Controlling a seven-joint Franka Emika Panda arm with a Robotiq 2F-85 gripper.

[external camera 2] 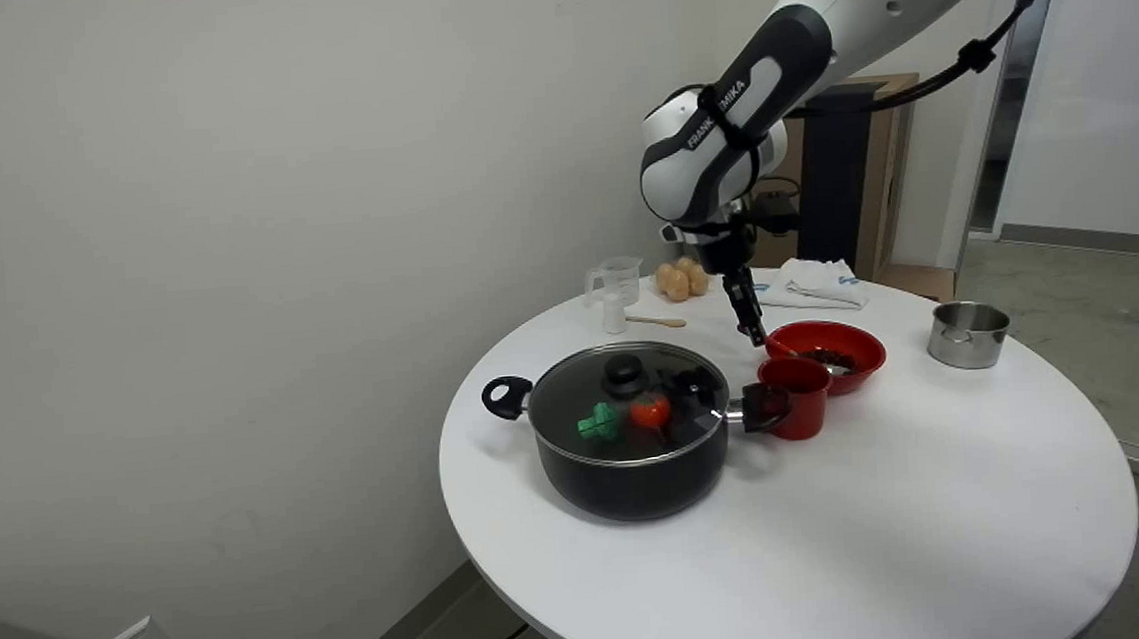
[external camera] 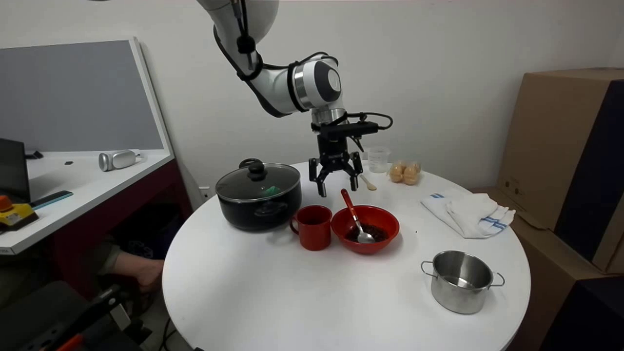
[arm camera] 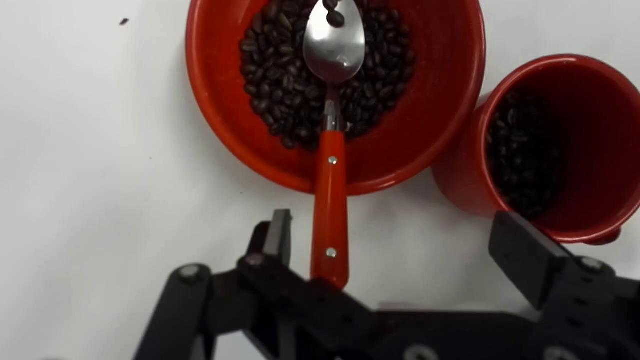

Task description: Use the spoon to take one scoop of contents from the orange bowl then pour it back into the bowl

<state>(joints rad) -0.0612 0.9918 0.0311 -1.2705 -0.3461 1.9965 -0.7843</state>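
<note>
The orange bowl (arm camera: 435,80) holds dark beans (arm camera: 280,85) and rests on the white table. A spoon (arm camera: 331,210) with a red-orange handle and a steel head lies in it, its head on the beans and its handle leaning out over the rim. A couple of beans sit on the steel head. My gripper (arm camera: 392,220) is open, its fingers spread wide to either side of the handle, which runs closer to the left finger (arm camera: 280,237) in the wrist view. The handle's tip is partly covered by the gripper. In an exterior view the gripper (external camera: 338,188) hangs just above the handle end.
Beside the bowl stands a red mug (arm camera: 600,135) with beans inside, close to the right finger. A black lidded pot (external camera: 258,209), a steel pot (external camera: 460,292), a folded towel (external camera: 480,214), eggs (external camera: 404,173), a wooden spoon (external camera 2: 658,321) and a clear cup (external camera: 378,159) share the table.
</note>
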